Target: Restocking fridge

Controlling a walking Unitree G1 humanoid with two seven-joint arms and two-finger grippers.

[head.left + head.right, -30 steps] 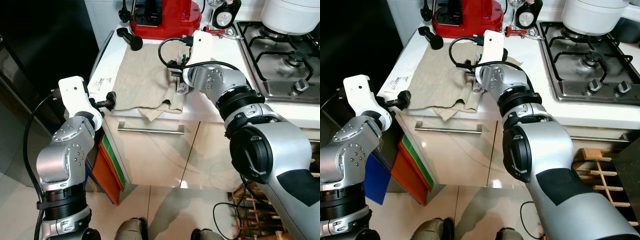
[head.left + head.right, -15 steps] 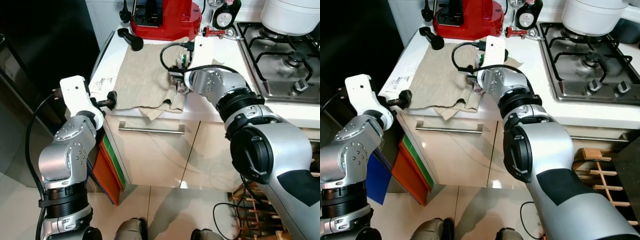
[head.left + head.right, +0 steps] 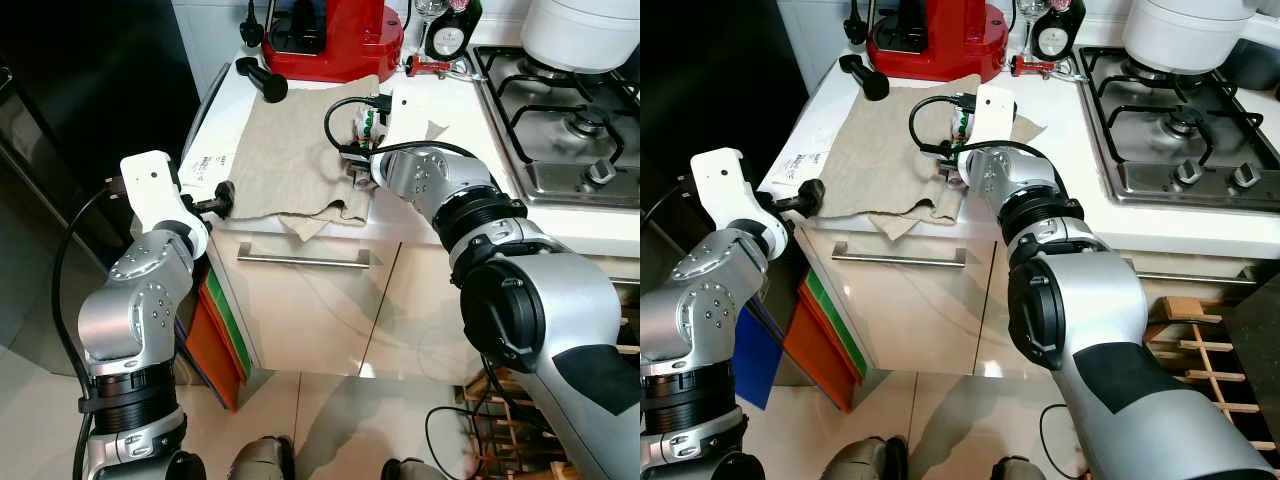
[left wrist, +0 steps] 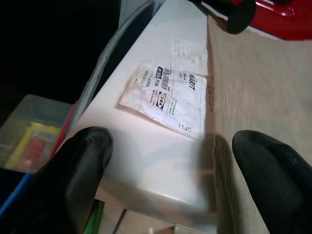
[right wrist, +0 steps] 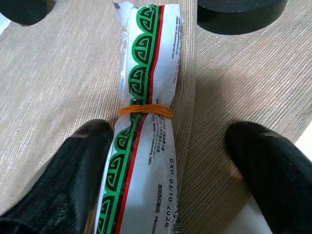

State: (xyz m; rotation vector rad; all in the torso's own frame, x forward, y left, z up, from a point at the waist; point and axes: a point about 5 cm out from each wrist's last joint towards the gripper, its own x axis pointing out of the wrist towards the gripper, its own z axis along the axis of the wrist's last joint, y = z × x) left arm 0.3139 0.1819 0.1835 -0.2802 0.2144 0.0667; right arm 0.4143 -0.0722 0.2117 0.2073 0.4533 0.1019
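A rolled plastic packet (image 5: 144, 126) — white, printed with green key-pattern and red stripes, cinched by 1 orange rubber band (image 5: 145, 109) — is laid on a ribbed beige cloth (image 3: 290, 160) on the white desk (image 3: 440, 215), its long axis running away from the right gripper (image 5: 170, 161), whose jaws are spread open astride it. The left gripper (image 4: 187, 168) is held open at the desk edge, near a crumpled receipt (image 4: 165, 97).

Glossy plastic packet (image 5: 146, 136) lies on coarse woven cloth (image 5: 58, 78) over smooth countertop (image 4: 161, 161).
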